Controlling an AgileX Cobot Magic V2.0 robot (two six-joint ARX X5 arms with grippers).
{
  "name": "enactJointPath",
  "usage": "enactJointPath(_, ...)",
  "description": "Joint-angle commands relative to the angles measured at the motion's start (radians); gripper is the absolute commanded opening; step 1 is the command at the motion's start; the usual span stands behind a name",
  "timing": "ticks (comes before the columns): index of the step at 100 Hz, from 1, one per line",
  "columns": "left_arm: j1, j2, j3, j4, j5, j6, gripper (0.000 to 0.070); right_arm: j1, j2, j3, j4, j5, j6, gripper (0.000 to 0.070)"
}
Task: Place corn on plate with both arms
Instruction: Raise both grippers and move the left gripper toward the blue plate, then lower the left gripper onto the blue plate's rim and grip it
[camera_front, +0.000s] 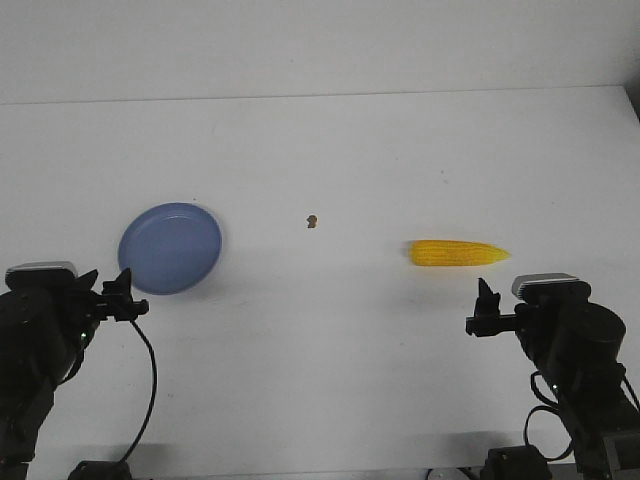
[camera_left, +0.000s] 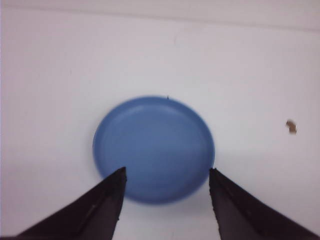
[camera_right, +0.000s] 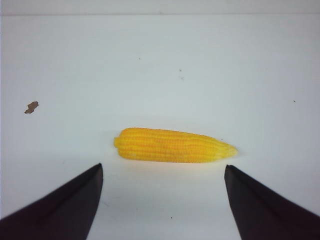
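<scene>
The yellow corn (camera_front: 458, 253) lies on its side on the white table at the right, pointed end to the right; it also shows in the right wrist view (camera_right: 172, 145). The light blue plate (camera_front: 170, 247) sits empty at the left and shows in the left wrist view (camera_left: 154, 149). My left gripper (camera_front: 122, 293) is open and empty, just short of the plate's near rim (camera_left: 166, 172). My right gripper (camera_front: 485, 305) is open and empty, a little nearer than the corn (camera_right: 162, 167).
A tiny brown speck (camera_front: 312, 221) lies on the table between plate and corn. The table's far edge (camera_front: 320, 97) meets a pale wall. Black cables hang from both arms at the near edge.
</scene>
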Motion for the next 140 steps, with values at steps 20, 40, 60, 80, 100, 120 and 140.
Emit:
enactJointPath(20,0.113,0.244,0.107,0.044,0.008,-0.099,0.0346,0.0,0.004,0.018,0.013,-0.002,0.007,0.0513)
enactJointPath(40,0.211,0.505,0.212,0.045,0.08,-0.117,0.0346,0.0,0.004,0.018,0.013,-0.002,0.007,0.0513)
enactJointPath(60,0.252,0.708,0.27,0.055,0.081,-0.112,0.0346,0.0,0.004,0.018,0.012,-0.002,0.007,0.0513)
enactJointPath(80,0.272,0.85,0.274,0.058,0.081,-0.105,0.0346,0.0,0.004,0.018,0.013,-0.002,0.007,0.0513)
enactJointPath(100,0.273,0.94,0.274,0.092,0.108,-0.102,0.0346,0.0,0.004,0.018,0.013,-0.002,0.007,0.0513)
enactJointPath(120,0.273,0.986,0.274,0.107,0.111,-0.102,0.0346,0.0,0.004,0.018,0.013,-0.002,0.007,0.0513)
enactJointPath(140,0.273,1.015,0.274,0.113,0.124,-0.102,0.0346,0.0,0.004,0.018,0.014,-0.002,0.007,0.0513)
